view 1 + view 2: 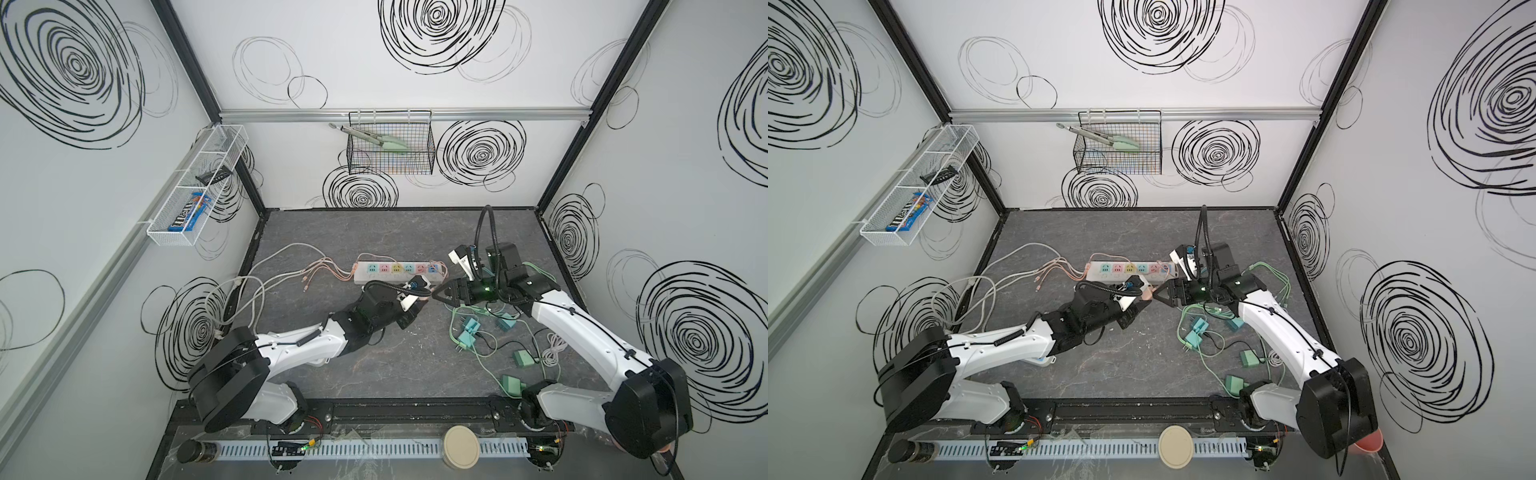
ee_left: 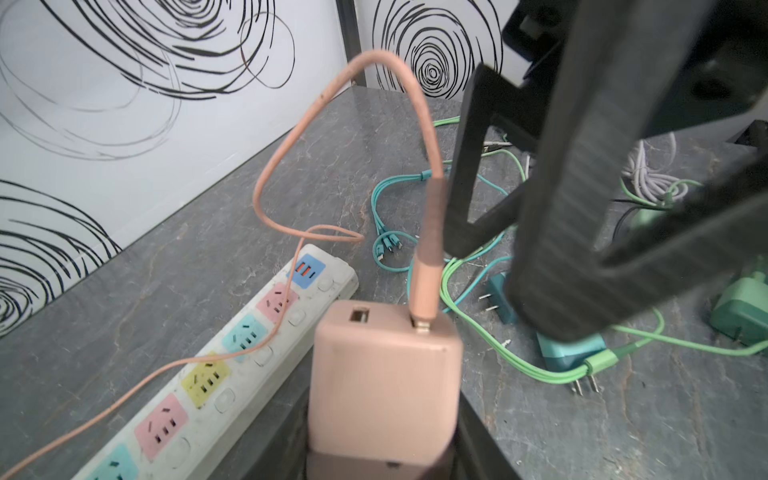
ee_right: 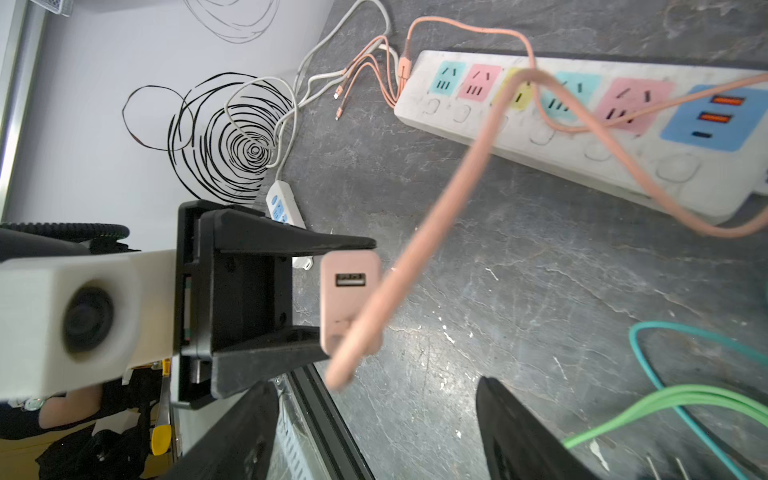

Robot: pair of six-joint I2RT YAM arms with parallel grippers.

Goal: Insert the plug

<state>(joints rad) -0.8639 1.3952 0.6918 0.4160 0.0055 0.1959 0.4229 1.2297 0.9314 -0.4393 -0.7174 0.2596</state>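
Note:
A pink plug (image 2: 384, 374), a square adapter with a USB port, sits between the jaws of my left gripper (image 2: 382, 457), which is shut on it. It hangs above the table in front of the white power strip (image 1: 397, 272) with coloured sockets. A pink cable (image 2: 432, 232) runs from the plug's end and loops over the power strip (image 3: 582, 141). My right gripper (image 3: 374, 399) faces the plug (image 3: 349, 291) with its jaws open. The cable's connector is plugged into the adapter, just ahead of the gap. In both top views the two grippers (image 1: 424, 293) (image 1: 436, 296) nearly meet tip to tip.
Green and teal chargers with tangled cables (image 1: 469, 332) lie under and left of the right arm. White and grey cables (image 1: 249, 299) loop at the left. A wire basket (image 1: 390, 149) hangs on the back wall. A round lid (image 1: 460, 446) sits at the front rail.

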